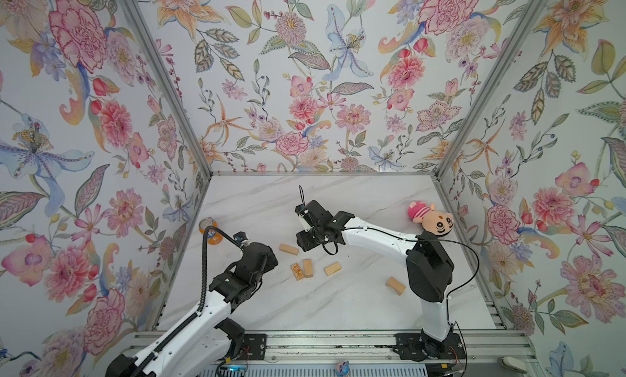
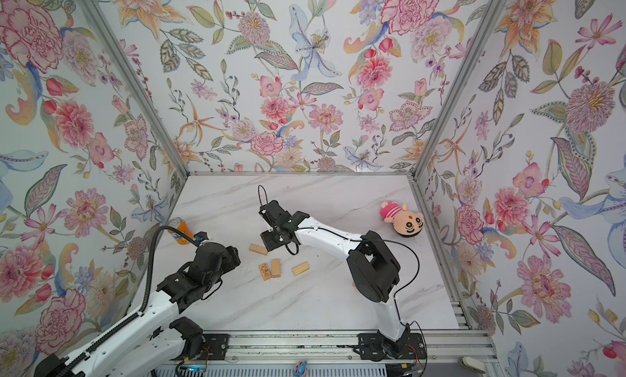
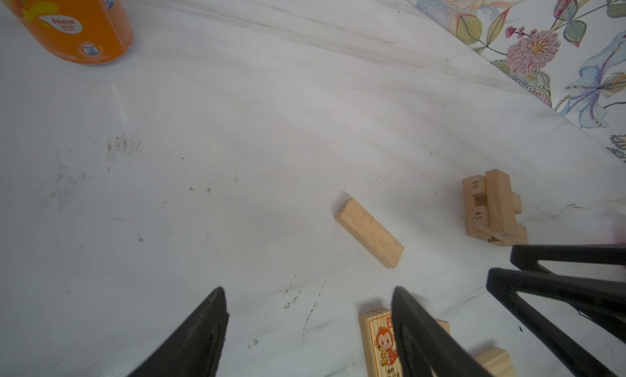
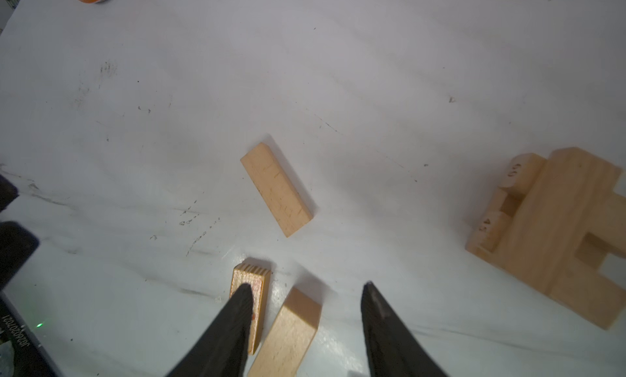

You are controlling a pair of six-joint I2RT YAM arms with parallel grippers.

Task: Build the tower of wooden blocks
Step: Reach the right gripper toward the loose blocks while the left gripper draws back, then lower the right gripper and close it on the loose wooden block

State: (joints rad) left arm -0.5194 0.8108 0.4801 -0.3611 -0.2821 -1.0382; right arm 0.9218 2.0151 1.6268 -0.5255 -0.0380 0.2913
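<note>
Your counter (image 1: pixel 338 195) is white marble-look, scuffed with dark marks, and boxed in by floral wallpaper walls (image 1: pixel 305 87). The tower (image 3: pixel 491 206) stands just beside the right gripper (image 4: pixel 306 285), whose jaws are apart and hold nothing. Both top views hide the tower under that wrist. Your left gripper (image 3: pixel 308 290) is also spread and empty. Loose wood blocks (image 1: pixel 289 249) lie between the arms, and a soda can (image 1: pixel 208 230) and a plush doll (image 1: pixel 430 217) sit out at the sides.
</note>
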